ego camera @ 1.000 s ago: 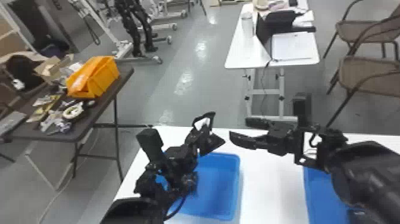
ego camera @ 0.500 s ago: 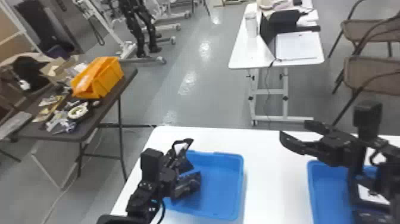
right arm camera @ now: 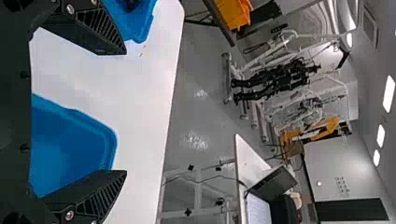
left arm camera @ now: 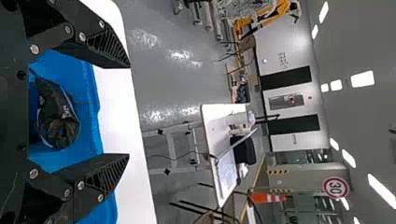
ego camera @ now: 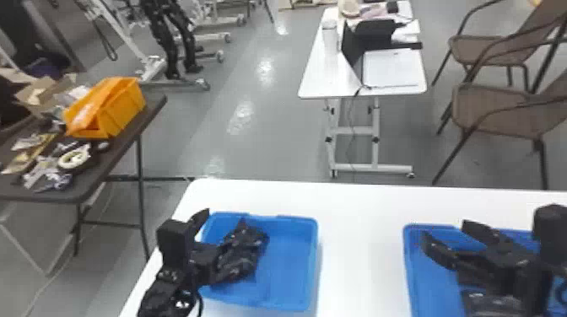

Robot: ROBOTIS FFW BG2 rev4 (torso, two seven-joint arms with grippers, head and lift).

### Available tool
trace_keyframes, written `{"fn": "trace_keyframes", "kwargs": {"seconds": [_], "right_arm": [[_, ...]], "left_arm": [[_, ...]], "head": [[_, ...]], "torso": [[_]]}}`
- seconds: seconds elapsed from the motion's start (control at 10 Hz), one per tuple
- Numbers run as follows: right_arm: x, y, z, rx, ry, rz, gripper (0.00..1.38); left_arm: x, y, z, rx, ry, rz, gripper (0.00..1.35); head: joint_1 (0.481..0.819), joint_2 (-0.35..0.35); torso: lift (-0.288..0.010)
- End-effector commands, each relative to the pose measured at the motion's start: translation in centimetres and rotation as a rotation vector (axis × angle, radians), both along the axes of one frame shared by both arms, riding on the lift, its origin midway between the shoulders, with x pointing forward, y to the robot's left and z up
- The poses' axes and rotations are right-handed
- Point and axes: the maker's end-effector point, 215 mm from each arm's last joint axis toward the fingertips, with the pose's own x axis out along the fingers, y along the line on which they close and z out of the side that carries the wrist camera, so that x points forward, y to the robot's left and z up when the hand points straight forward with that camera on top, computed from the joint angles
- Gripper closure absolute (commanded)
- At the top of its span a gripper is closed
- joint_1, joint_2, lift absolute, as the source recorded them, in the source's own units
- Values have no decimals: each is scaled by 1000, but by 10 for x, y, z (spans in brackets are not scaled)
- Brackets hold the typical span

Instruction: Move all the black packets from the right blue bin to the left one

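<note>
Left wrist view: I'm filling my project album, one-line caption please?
Left claw spread open over a blue bin with a black packet inside.

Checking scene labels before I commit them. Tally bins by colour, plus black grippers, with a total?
Blue bins: 2 (left blue bin, right blue bin)
Orange bins: 1 (orange bin, on the dark side table)
Black grippers: 2 (left gripper, right gripper)
Total: 5
</note>
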Motion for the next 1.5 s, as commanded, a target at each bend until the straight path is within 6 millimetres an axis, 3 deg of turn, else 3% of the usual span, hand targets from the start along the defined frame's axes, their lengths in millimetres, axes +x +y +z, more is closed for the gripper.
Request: {"fn": "trace_keyframes", "kwargs": {"seconds": [0.0, 0.3, 0.6, 0.9, 1.2, 1.3, 1.4], "right_arm": [[-12, -33, -21, -48, 40, -61, 110], [-27, -94, -76, -102, 144, -177, 111], [-22, -104, -107, -104, 194, -212, 107], [0, -113, -124, -151, 207, -234, 107], [-8, -114, -153, -163, 266, -293, 111], [-16, -120, -162, -171, 298, -323, 147], [-19, -120, -168, -159, 318, -326, 452]], "left_arm": [[3, -7, 11, -48, -42, -7, 44], [8, -17, 27, -101, -95, -22, 93], [7, -19, 32, -112, -114, -25, 98], [6, -20, 28, -121, -102, -32, 98], [5, -20, 27, -123, -99, -36, 98], [4, -18, 27, -119, -98, -32, 98], [2, -16, 25, -118, -92, -30, 99]], "head": [[695, 236], [695, 139], [695, 91], [695, 77], [695, 65], [695, 63], [695, 62]], "torso": [[0], [0], [0], [0], [0], [0], [0]]}}
